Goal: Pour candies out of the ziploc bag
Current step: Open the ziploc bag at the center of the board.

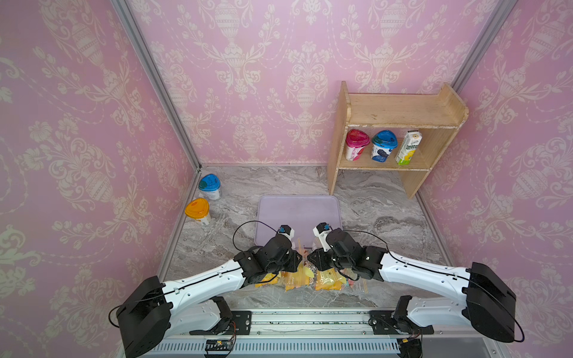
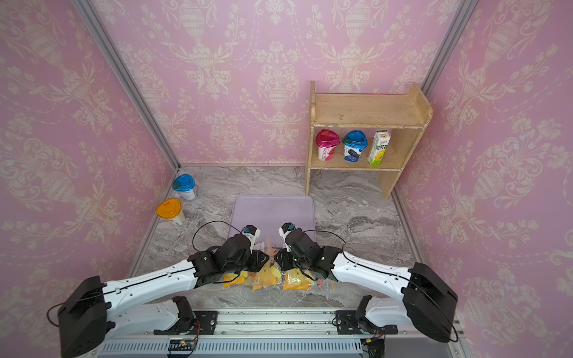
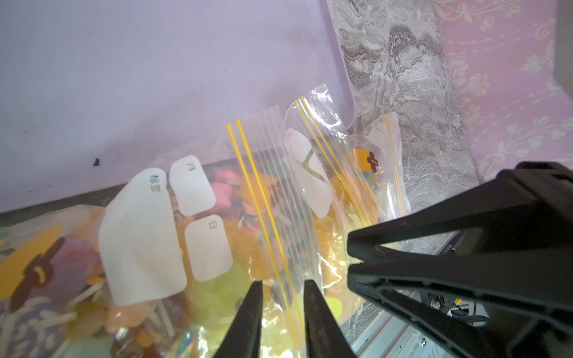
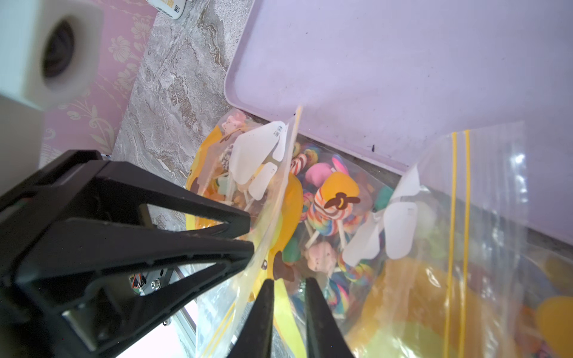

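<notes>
Left claw (image 3: 283, 282): narrowly parted, with the bag's (image 3: 217, 248) zip strip (image 3: 258, 201) in the gap; you can't see a firm pinch.
Right claw (image 4: 290, 280): narrowly parted over bag film, facing the left claw.
Candies (image 4: 328, 201): inside the plastic, none on the tray (image 1: 297, 210).
Bearing: the bag lies under both claws on the tabletop (image 1: 387, 217), mouth toward the right, the tray at 12 o'clock; neither arm is nearer.

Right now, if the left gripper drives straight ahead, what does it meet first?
Likely the ziploc bag, at its yellow zip strip just past the left gripper; the purple tray lies beyond. Depth unclear.
</notes>
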Available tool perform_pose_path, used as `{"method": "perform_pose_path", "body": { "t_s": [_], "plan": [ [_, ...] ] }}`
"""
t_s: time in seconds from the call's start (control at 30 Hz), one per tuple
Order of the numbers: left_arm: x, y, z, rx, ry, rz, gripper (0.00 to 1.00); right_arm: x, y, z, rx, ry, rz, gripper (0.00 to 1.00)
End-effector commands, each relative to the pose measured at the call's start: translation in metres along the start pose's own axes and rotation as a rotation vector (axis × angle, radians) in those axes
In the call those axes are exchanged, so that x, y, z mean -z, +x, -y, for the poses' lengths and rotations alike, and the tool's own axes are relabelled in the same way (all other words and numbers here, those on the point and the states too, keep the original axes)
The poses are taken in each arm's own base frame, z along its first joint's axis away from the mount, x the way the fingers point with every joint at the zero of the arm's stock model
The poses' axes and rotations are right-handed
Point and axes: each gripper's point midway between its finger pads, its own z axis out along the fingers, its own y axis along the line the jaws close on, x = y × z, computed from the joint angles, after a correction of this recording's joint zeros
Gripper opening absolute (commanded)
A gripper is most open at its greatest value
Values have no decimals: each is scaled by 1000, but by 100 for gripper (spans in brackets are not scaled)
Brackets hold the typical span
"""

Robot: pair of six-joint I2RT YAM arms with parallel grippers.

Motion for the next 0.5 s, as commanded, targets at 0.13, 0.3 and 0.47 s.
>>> {"method": "perform_pose_path", "body": {
  "t_s": [0.13, 0.3, 0.47],
  "plan": [
    [2, -9, 14, -14, 40, 3, 26, 4, 1, 6, -18, 12, 16, 22],
    [2, -9, 17, -15, 44, 2, 26, 4, 1, 6, -17, 13, 17, 22],
    [1, -9, 17, -19, 41, -3, 26, 5, 1, 6, -17, 13, 19, 22]
  ]
}}
